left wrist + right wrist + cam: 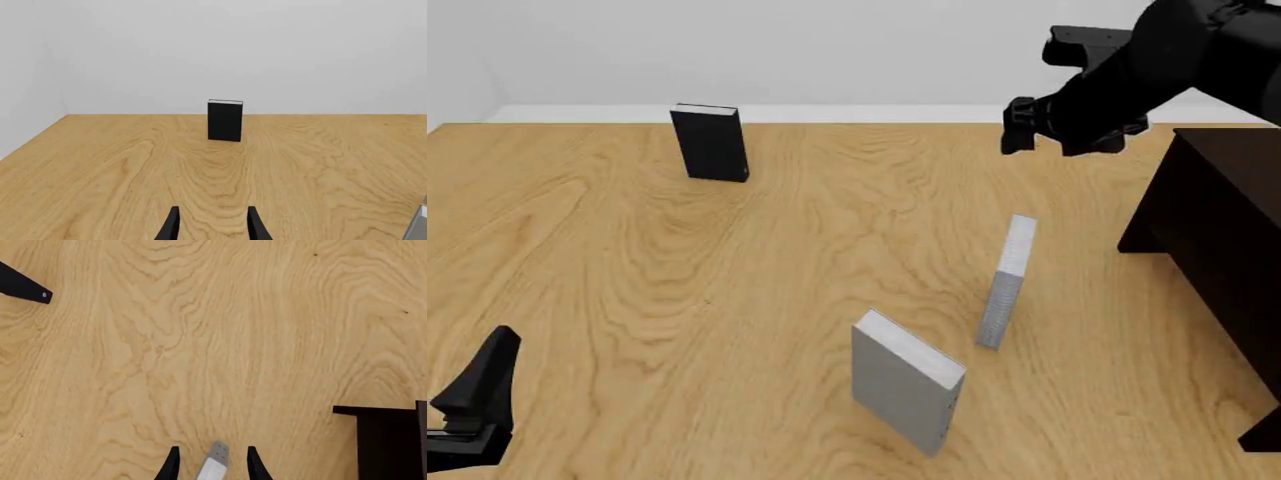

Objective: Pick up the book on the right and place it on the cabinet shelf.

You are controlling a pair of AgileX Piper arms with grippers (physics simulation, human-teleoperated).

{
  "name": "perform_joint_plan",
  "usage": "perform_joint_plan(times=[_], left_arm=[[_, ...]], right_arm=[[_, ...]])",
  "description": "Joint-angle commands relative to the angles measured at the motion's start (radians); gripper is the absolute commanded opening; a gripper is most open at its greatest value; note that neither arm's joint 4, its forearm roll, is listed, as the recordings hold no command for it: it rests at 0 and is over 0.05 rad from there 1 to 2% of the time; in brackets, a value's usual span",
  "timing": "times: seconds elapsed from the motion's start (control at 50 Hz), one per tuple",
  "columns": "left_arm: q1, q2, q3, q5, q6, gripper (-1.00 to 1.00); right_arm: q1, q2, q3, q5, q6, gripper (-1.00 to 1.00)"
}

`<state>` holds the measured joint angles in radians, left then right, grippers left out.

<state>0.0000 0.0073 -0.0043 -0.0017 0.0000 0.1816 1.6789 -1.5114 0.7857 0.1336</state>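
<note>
So far nothing is lifted: the book (1009,282) stands upright on the table (627,300), at about nine o'clock from the cabinet shelf (1221,230). High above it, the right claw (210,465) hangs open, its fingers either side of the book's top. Descent, grasp and shelving all remain.

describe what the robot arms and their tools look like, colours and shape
Both arms are matte black. The right arm is bulky with blocky joint housings. Each tool, left tool and right tool, has two thin black tapered fingers. No cables or markings are visible.
</note>
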Motion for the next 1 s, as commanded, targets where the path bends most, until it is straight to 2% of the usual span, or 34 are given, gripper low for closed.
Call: perform_joint_plan(times=[0.02, 0.08, 0.1, 0.14, 0.18, 0.32, 0.54, 0.68, 0.72, 0.76, 0.78, 0.82, 0.84, 0.88, 0.9, 1.0], left_arm=[[0.000, 0.000, 0.000, 0.000, 0.000, 1.00], [0.000, 0.000, 0.000, 0.000, 0.000, 1.00], [0.000, 0.000, 0.000, 0.000, 0.000, 1.00], [0.000, 0.000, 0.000, 0.000, 0.000, 1.00], [0.000, 0.000, 0.000, 0.000, 0.000, 1.00], [0.000, 0.000, 0.000, 0.000, 0.000, 1.00], [0.000, 0.000, 0.000, 0.000, 0.000, 1.00], [0.000, 0.000, 0.000, 0.000, 0.000, 1.00], [0.000, 0.000, 0.000, 0.000, 0.000, 1.00], [0.000, 0.000, 0.000, 0.000, 0.000, 1.00], [0.000, 0.000, 0.000, 0.000, 0.000, 1.00], [0.000, 0.000, 0.000, 0.000, 0.000, 1.00], [0.000, 0.000, 0.000, 0.000, 0.000, 1.00], [0.000, 0.000, 0.000, 0.000, 0.000, 1.00], [0.000, 0.000, 0.000, 0.000, 0.000, 1.00], [0.000, 0.000, 0.000, 0.000, 0.000, 1.00]], right_arm=[[-0.011, -0.004, 0.071, -0.056, 0.054, 1.00], [-0.007, -0.002, 0.091, -0.066, 0.057, 1.00], [-0.017, 0.001, 0.097, -0.067, 0.018, 1.00], [-0.004, -0.002, 0.118, -0.082, 0.053, 1.00], [-0.013, -0.002, 0.141, -0.092, 0.034, 1.00], [0.000, -0.001, 0.184, -0.119, 0.053, 1.00], [0.007, 0.006, 0.212, -0.148, 0.044, 1.00], [0.022, 0.015, 0.234, -0.181, 0.054, 1.00], [0.039, 0.017, 0.246, -0.187, 0.078, 1.00], [0.019, 0.018, 0.249, -0.197, 0.053, 1.00], [0.041, 0.017, 0.257, -0.206, 0.086, 1.00], [0.039, 0.021, 0.263, -0.210, 0.071, 1.00], [0.041, 0.018, 0.270, -0.222, 0.106, 1.00], [0.037, 0.022, 0.274, -0.224, 0.086, 1.00], [0.048, 0.021, 0.280, -0.230, 0.104, 1.00], [0.050, 0.021, 0.305, -0.248, 0.109, 1.00]])
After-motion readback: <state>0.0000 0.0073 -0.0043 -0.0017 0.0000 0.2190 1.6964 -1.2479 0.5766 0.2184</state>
